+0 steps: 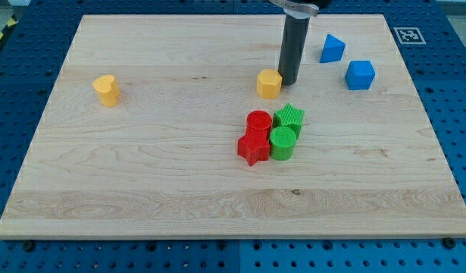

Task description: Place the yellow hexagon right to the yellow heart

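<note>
The yellow hexagon (269, 83) sits near the board's upper middle. The yellow heart (106, 89) stands far off at the view's left, at about the same height in the view. My tip (289, 81) is at the lower end of the dark rod, just right of the yellow hexagon, touching it or nearly so.
A red cylinder (258, 122), a red star (253, 147), a green star (290, 117) and a green cylinder (283, 142) cluster together below the hexagon. A blue triangular block (332, 48) and a blue cube (360, 74) sit at the upper right. The wooden board (142, 189) lies on a blue perforated table.
</note>
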